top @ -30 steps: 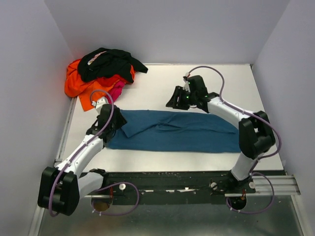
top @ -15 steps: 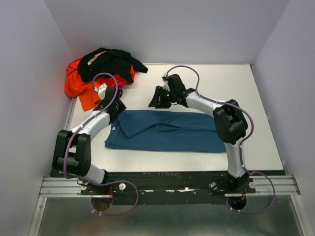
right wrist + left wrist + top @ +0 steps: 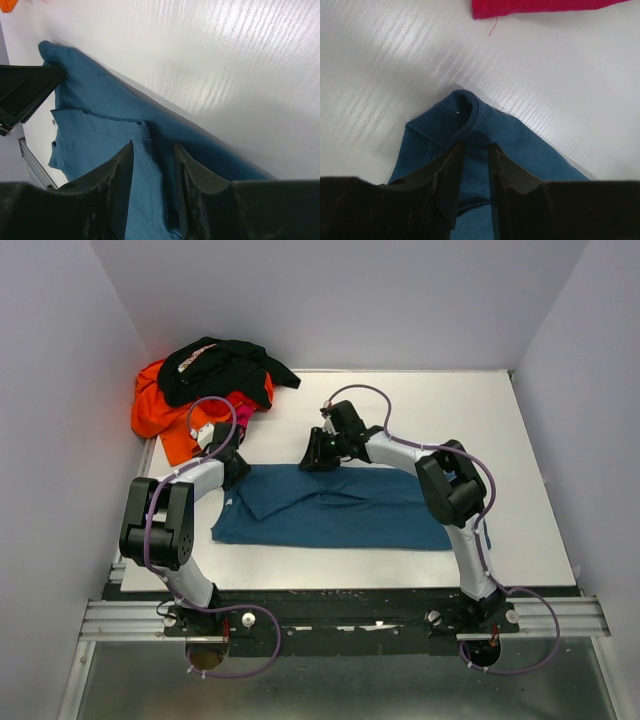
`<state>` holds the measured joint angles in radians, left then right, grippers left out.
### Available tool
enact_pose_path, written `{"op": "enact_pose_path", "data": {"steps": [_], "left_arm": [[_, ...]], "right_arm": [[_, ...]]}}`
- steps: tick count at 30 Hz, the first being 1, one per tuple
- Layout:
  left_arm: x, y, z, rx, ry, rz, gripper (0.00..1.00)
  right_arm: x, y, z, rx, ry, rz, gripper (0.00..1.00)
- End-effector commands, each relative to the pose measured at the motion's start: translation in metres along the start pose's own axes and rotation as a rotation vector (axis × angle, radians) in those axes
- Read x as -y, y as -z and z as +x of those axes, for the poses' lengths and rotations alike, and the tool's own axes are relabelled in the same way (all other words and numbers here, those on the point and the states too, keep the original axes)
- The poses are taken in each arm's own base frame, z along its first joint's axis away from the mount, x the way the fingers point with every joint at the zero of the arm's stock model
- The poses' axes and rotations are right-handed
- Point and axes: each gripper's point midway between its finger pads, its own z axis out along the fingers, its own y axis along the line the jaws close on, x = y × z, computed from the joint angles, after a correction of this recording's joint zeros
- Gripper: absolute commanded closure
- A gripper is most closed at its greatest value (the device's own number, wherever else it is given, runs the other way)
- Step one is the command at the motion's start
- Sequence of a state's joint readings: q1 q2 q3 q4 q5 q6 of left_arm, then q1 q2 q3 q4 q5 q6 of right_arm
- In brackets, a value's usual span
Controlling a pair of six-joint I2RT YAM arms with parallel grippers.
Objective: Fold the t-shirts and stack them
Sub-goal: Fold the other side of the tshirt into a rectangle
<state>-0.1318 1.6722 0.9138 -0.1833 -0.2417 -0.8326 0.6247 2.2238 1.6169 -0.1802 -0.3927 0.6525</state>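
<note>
While both arms reach the far edge of the teal-blue tee (image 3: pixel 340 508), a lengthwise fold looks set to start.
The tee lies as a long strip across the table (image 3: pixel 430 410), nr centre. L gripper (image 3: pixel 475 150) pinches its far-left corner; R gripper (image 3: pixel 152 150) straddles the far hem w/ fingers part-way apart, can't tell if it bites. Prob. both take that edge to draw it nearward. Black tee (image 3: pixel 225 368), orange tee (image 3: pixel 155 412) & magenta-pink tee (image 3: pixel 240 415) sit heaped far left, unfolded. No bin in view.
</note>
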Motion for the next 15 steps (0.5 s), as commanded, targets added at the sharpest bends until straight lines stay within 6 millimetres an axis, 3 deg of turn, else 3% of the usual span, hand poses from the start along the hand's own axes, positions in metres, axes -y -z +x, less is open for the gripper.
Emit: {"op": "enact_pose_path", "data": {"steps": [1,4,8,10,12,15], "left_arm": [[-0.010,0.000,0.000,-0.009,-0.002,-0.032,0.58],[-0.009,-0.001,0.000,-0.009,-0.006,-0.029,0.59],[-0.010,0.001,-0.003,0.005,-0.011,-0.033,0.59],[-0.012,0.002,-0.005,0.011,-0.016,-0.038,0.59],[-0.012,0.004,-0.007,0.019,-0.017,-0.041,0.59],[-0.010,0.005,-0.009,0.022,-0.021,-0.036,0.59]], "right_arm": [[-0.015,-0.007,0.006,-0.033,0.042,-0.055,0.59],[-0.018,-0.006,0.007,-0.036,0.052,-0.065,0.71],[-0.021,-0.003,0.006,-0.033,0.069,-0.070,0.78],[-0.023,-0.001,0.006,-0.036,0.071,-0.072,0.92],[-0.028,0.004,0.006,-0.038,0.080,-0.085,0.99],[-0.031,0.018,0.011,-0.041,0.095,-0.092,0.99]]}}
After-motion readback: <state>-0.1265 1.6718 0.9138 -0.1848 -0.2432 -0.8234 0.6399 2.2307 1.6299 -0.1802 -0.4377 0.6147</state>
